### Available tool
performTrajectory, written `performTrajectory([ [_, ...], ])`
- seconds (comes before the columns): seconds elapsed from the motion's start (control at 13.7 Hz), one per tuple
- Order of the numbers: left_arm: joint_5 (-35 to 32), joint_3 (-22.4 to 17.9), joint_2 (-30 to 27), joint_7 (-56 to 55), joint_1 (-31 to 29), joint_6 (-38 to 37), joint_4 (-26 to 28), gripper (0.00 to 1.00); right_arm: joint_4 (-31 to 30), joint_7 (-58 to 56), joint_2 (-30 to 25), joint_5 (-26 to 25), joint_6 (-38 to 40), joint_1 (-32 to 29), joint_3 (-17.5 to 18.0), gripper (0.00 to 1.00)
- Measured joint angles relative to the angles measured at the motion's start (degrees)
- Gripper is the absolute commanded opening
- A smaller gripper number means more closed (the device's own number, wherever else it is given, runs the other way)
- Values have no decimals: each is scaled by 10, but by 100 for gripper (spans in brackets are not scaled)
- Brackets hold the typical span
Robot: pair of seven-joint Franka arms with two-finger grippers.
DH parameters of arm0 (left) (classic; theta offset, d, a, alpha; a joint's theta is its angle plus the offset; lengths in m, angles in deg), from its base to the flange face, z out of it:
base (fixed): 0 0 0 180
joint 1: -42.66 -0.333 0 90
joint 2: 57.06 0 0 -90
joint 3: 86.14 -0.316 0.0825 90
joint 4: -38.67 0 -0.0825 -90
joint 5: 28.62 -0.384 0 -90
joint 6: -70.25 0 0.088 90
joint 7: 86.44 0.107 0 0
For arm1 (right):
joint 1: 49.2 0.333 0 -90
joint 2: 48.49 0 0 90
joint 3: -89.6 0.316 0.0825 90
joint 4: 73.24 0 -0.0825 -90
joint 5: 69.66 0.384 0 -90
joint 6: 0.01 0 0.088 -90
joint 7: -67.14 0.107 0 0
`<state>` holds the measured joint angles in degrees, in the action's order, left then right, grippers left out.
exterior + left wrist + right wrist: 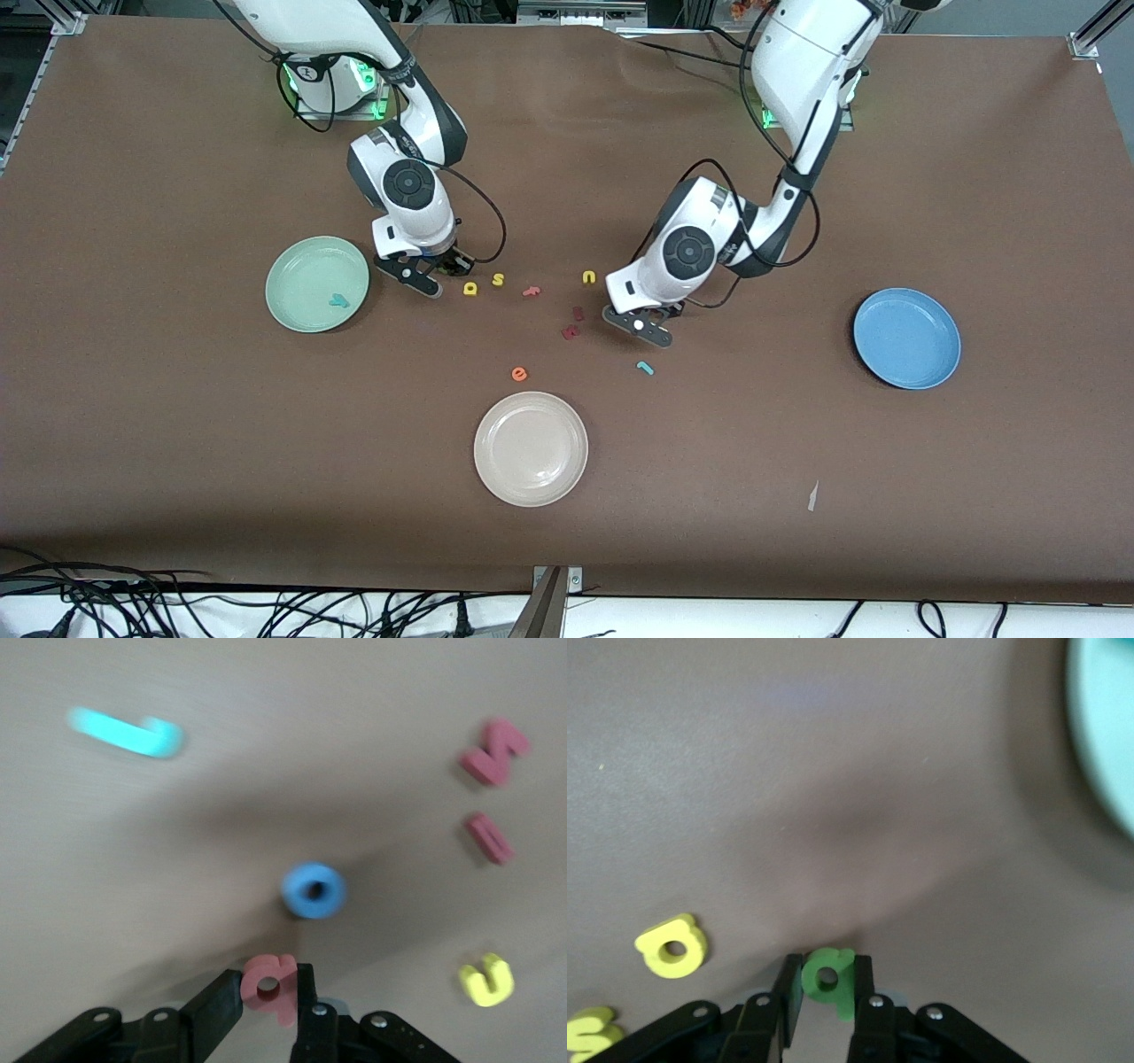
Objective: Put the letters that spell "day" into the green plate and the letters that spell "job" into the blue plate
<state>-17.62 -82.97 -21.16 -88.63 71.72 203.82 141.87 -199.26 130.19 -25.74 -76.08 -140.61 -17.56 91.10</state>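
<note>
Green plate (306, 276) toward right arm's end of counter (177, 425), teal y (337, 301) in it. Right gripper (826, 981) pinching green d (827, 977). Yellow a (470, 287) beside. Left gripper (271, 986) clamped on pink b (269, 984), blue o (314, 890) near. Blue plate (906, 338) toward left arm's end.

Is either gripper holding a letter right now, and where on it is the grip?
Yes. The left gripper is shut on the red-pink b, across its ring end. The right gripper is shut on the green d, also across its ring end.

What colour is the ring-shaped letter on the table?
Blue; the o shows best in the left wrist view.
</note>
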Motion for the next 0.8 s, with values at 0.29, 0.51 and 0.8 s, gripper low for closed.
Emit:
performTrajectory([
  [0.29,-1,9,-73,39,-120,-112,-3,8,16,-182,-50,-8,105,-1,-84,16],
  [0.51,-4,9,-101,143,-200,-164,2,8,9,-330,-56,-8,115,-6,-174,98],
  [0.8,-83,7,-100,261,-282,-170,24,9,0,-376,-55,-7,113,-9,-210,100],
])
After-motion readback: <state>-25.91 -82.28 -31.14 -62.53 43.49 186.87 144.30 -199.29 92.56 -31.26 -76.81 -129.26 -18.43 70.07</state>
